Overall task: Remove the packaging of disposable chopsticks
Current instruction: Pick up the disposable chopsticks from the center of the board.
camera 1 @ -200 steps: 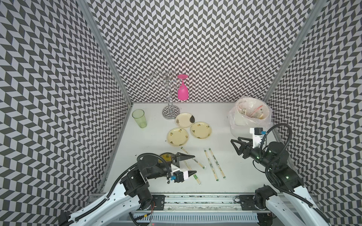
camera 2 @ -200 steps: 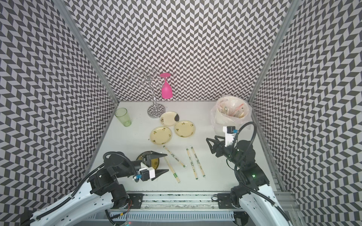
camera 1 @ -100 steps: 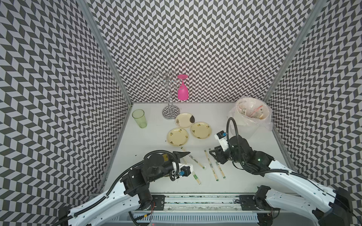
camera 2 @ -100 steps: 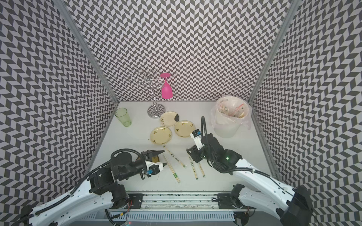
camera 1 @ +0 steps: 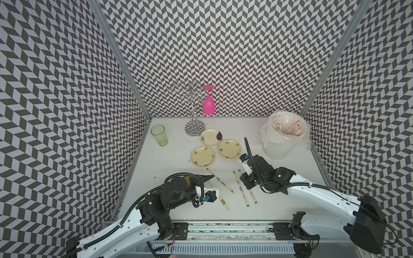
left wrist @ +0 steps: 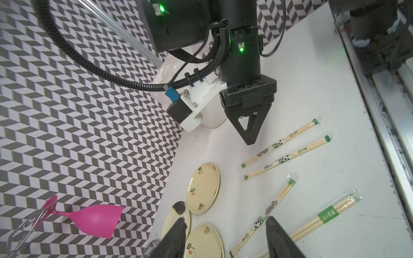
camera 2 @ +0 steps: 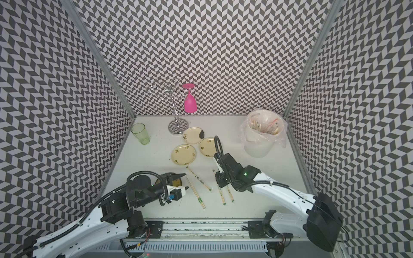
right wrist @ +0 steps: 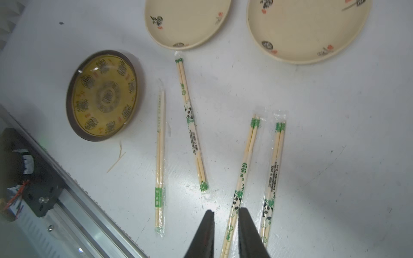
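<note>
I am watching the right gripper point(right wrist: 226, 210) straddling a light, slippery clear panda-printed plastic sleeve point(right wrist: 241, 175); clamped? Cannot tell. Favouring its sealed end. Left gripper point(left wrist: 225, 220) gaping.

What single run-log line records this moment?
left claw open, empty | right claw astride panda-print sleeve | nothing unwrapped yet

Bright, even light, soft shadows, edges slightly bowed.
</note>
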